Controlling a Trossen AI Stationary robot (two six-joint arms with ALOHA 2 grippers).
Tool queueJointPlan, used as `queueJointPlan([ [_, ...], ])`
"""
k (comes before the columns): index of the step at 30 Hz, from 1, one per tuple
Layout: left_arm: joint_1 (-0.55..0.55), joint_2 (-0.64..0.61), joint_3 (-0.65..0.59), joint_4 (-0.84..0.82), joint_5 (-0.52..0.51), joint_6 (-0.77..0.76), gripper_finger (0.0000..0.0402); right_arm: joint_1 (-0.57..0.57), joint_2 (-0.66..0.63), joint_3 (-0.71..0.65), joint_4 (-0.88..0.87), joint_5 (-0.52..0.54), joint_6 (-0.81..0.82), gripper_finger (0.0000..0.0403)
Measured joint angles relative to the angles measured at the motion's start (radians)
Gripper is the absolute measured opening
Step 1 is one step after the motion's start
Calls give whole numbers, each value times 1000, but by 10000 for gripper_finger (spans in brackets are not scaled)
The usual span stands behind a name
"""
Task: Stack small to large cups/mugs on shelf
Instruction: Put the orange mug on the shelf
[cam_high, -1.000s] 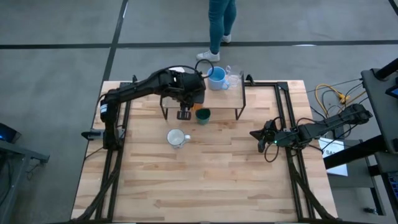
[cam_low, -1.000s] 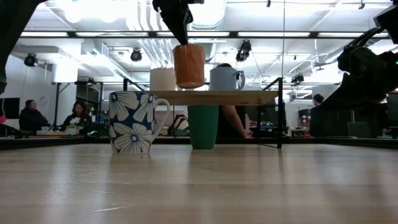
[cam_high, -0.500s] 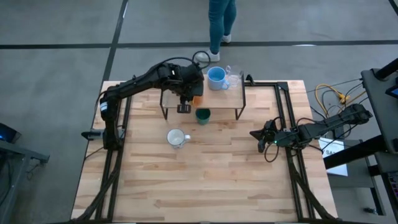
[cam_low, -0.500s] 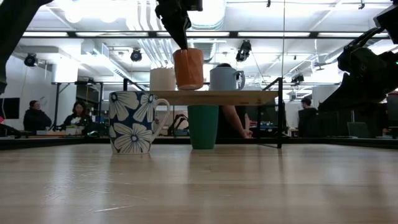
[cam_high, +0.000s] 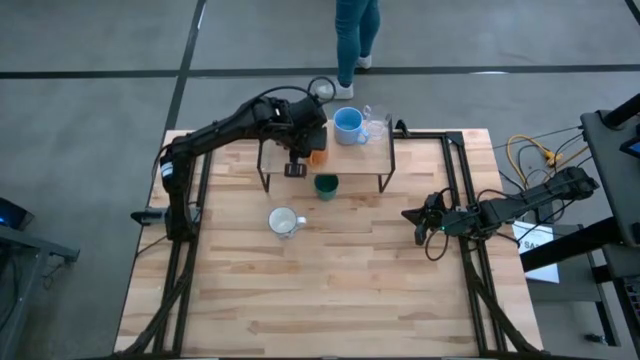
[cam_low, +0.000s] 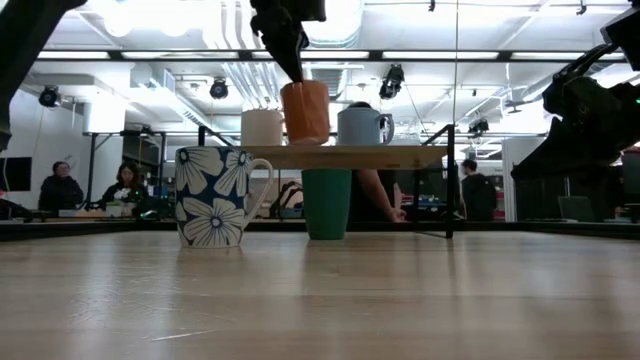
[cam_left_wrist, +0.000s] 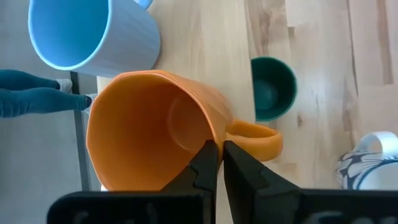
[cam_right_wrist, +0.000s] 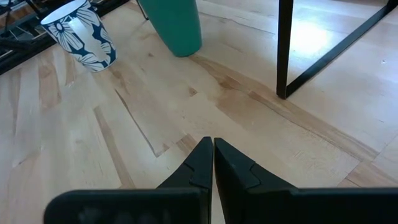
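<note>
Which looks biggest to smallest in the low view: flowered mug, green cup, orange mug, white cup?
1. flowered mug, though nearest the camera
2. green cup
3. orange mug
4. white cup, partly hidden, so close to a tie with orange

Glossy, perhaps ceramic orange mug (cam_left_wrist: 155, 124)

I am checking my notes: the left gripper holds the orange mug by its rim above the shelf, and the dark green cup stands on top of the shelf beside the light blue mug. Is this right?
One detail is wrong. The dark green cup stands on the table, under the shelf's front edge, as the low view shows. The rest holds: the left gripper pinches the orange mug's rim above the shelf, near the light blue mug.
</note>
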Motion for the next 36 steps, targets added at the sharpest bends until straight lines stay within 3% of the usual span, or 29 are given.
queueJointPlan([
  [36,44,28,-12,12,25,90,0,0,0,0,0,-4,11,9],
])
